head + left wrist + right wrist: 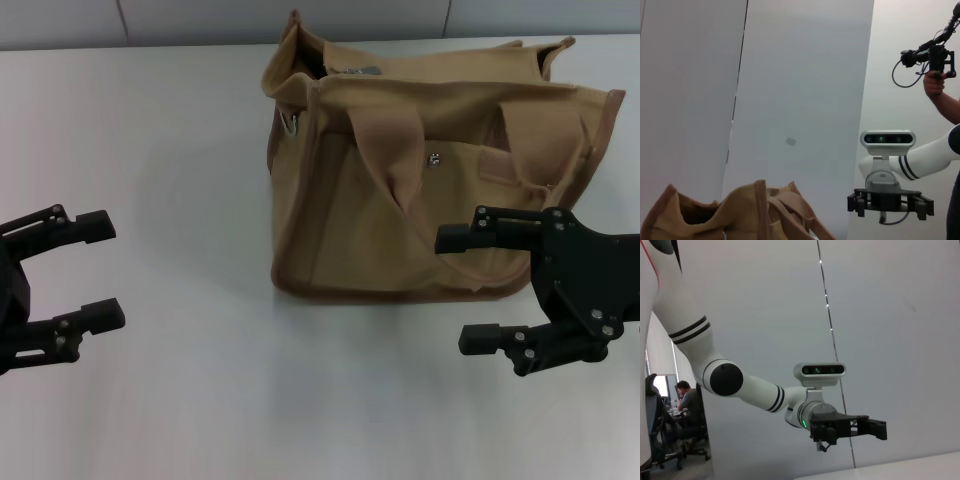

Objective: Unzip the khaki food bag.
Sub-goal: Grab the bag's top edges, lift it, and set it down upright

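The khaki food bag [400, 200] stands upright at the back middle of the white table [180, 400]. It is tan canvas with brown trim, two wide strap handles draped over its front and a small metal snap [434, 158]. Its top edge also shows in the left wrist view [740, 215]. My left gripper [108, 272] is open and empty, well to the left of the bag. My right gripper [458, 290] is open and empty, just in front of the bag's front right corner. It also shows far off in the left wrist view [890, 204]. The right wrist view shows my left gripper [880, 430].
A metal clip [292, 122] hangs at the bag's left end. A person holding a camera rig [940, 80] stands beyond my right arm. People sit at desks [687, 400] in the background. Grey wall panels stand behind the table.
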Controlling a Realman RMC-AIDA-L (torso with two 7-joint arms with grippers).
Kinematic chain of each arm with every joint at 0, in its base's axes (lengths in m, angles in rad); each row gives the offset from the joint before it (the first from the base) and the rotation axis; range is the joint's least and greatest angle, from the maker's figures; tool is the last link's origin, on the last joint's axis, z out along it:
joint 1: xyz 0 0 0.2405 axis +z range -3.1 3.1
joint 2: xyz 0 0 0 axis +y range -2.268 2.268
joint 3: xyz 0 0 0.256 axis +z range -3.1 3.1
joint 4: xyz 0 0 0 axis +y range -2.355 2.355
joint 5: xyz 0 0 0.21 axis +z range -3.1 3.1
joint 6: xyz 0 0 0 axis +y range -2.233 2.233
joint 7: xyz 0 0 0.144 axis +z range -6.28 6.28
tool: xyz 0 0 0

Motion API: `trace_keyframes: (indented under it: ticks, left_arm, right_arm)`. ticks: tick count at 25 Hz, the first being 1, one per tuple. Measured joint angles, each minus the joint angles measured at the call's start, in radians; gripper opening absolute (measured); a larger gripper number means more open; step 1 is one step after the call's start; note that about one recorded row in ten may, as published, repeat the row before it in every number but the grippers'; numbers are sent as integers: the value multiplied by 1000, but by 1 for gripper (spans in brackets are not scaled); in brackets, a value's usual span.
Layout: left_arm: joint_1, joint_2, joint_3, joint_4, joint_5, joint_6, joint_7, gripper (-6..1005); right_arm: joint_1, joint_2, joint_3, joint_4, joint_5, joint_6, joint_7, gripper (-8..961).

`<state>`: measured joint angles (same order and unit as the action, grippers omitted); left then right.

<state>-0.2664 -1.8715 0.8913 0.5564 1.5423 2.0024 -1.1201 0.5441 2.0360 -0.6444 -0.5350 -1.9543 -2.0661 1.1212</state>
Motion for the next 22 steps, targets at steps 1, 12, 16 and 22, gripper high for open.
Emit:
trace_keyframes:
  ticks: [1, 12, 16, 22]
  left_arm:
    - [-2, 0, 1, 0, 3, 0, -1, 719]
    - [-14, -4, 1, 2, 12, -1, -35, 824]
    - [-14, -7, -1, 2, 12, -6, -39, 811]
    - [-29, -60, -48, 2, 8, -140, -63, 791]
  right_arm:
    - [0, 0, 0, 1, 0, 0, 0, 853]
    - [-5, 1, 2, -2, 4, -4, 29, 852]
    - [-9, 2, 6, -2, 4, -3, 29, 852]
    - [-45, 12, 128, 6, 6, 37, 21, 851]
